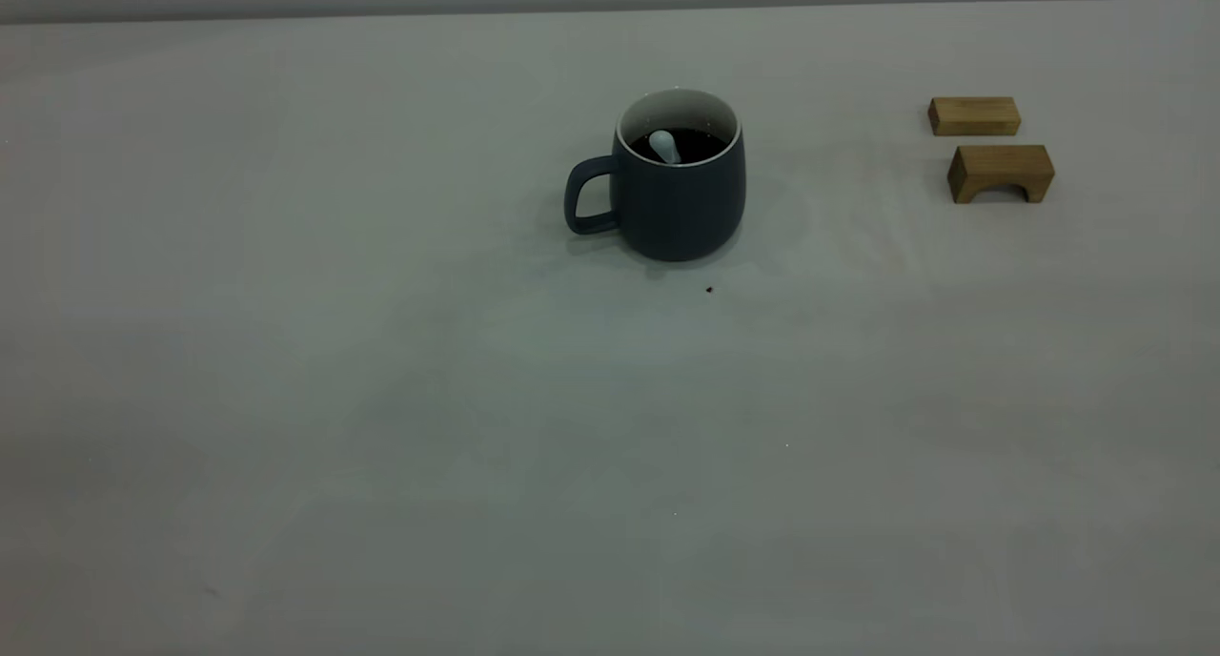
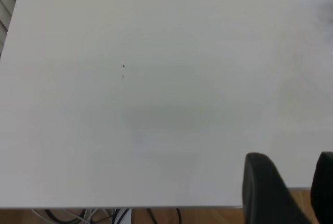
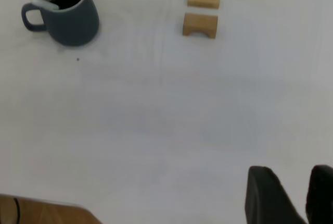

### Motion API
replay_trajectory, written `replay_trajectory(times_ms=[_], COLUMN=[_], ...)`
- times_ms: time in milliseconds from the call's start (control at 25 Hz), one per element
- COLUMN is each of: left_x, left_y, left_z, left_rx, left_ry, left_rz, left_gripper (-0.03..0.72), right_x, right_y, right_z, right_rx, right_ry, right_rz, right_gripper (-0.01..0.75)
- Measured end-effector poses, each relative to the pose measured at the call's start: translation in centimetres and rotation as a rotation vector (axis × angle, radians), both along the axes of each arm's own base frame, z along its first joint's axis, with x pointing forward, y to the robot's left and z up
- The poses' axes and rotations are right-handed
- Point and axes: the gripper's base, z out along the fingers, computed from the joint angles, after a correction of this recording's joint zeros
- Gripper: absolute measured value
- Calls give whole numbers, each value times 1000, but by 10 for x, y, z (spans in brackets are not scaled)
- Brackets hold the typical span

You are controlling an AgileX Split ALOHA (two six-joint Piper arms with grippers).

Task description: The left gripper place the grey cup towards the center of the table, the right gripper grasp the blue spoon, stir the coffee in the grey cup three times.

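Two wooden blocks [image 1: 974, 115] sit toward the right side of the table [image 1: 381, 399] in the exterior view, one flat and one arch-shaped [image 1: 1001, 173], close together but not touching. Near the middle of the table, toward the far edge, stands the grey cup [image 1: 679, 198], upright, with its loop handle pointing to the left of that view. Dark coffee [image 1: 701, 143] fills the lower part of the white interior. The blue spoon [image 1: 664, 146] rests inside the cup, its pale handle end rising out of the liquid and leaning toward the handle side of the rim; the bowl is hidden under the coffee. A tiny dark speck [image 1: 709, 290] lies on the table just in front of the cup. Neither arm appears in the exterior view. The left gripper [image 2: 289, 193] shows only in its own wrist view as two dark fingers held apart with a gap between them, holding nothing, over bare table near the edge. The right gripper [image 3: 289, 195] likewise shows two dark fingers parted and holding nothing, well apart from the cup and the blocks, which lie farther off in its view.
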Motion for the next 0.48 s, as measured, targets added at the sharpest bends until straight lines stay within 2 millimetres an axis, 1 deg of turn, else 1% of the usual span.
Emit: replay_trajectory(times_ms=[480], left_x=[0], left_y=[0], left_z=[0], left_rx=[0], left_ry=[0], left_rz=[0], left_gripper=[297], right_x=[-1], right_y=[0], right_z=[0], right_rx=[0], right_ry=[-7], right_rz=[0], right_gripper=[237])
